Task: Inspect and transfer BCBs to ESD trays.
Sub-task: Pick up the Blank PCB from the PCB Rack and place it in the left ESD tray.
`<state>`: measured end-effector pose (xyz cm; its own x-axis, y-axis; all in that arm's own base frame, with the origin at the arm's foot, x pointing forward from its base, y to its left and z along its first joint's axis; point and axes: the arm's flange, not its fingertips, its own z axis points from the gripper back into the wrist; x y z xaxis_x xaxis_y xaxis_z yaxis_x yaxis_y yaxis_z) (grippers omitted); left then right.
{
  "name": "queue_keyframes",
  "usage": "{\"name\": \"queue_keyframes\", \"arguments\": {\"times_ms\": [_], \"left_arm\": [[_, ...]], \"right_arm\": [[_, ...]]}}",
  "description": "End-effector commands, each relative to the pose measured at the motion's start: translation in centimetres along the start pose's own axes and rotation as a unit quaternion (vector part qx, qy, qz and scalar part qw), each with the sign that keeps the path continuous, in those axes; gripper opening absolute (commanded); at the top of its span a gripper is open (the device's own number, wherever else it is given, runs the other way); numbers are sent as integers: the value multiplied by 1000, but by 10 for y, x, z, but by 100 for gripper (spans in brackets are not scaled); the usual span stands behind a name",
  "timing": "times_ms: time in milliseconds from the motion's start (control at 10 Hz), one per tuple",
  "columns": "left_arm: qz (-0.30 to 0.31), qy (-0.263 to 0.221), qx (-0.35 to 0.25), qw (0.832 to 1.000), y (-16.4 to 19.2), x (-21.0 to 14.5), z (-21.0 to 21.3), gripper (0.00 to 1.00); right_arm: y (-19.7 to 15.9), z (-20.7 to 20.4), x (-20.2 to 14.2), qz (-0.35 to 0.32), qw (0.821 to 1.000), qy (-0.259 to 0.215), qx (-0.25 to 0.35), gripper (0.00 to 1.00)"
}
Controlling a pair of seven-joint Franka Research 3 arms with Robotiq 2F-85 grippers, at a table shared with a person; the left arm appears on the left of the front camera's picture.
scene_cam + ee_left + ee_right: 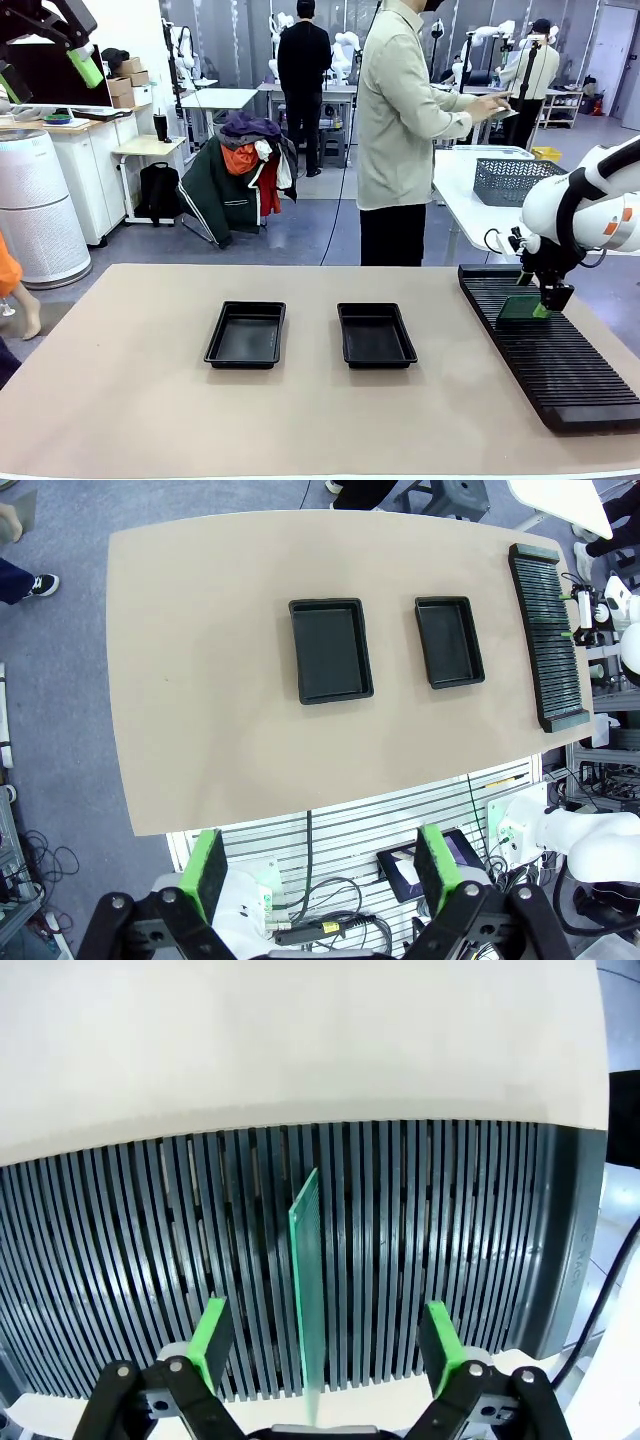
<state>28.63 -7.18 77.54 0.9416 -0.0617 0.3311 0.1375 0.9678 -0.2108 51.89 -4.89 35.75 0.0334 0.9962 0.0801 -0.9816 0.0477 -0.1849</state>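
One green BCB [520, 310] stands on edge in a slot of the long black ribbed rack [560, 370]. My right gripper [545, 303] hangs over it. In the right wrist view the BCB [308, 1280] rises between the two green pads of the right gripper [326, 1335], which is open and clear of the board on both sides. Two black ESD trays [246, 334] [376, 335] lie empty at mid table, side by side. My left gripper [50, 72] is raised high at the far left. It looks down on both trays [331, 650] [449, 642], and this left gripper [320, 872] is open and holds nothing.
The rack [545, 630] runs along the table's right side. A person [400, 130] stands at the far edge, turned toward a side table with a grey basket [510, 180]. The tan tabletop [130, 400] is bare around the trays.
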Motion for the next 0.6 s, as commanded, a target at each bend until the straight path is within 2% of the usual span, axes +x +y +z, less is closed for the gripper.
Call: {"name": "queue_keyframes", "arguments": {"times_ms": [0, 500], "left_arm": [[2, 0, 0, 1000, 1, 0, 0, 100], [2, 0, 0, 1000, 1, 0, 0, 100]], "right_arm": [[-2, -5, -6, 21, 1000, 1, 4, 95], [1, -3, -6, 31, 999, 22, -2, 74]]}}
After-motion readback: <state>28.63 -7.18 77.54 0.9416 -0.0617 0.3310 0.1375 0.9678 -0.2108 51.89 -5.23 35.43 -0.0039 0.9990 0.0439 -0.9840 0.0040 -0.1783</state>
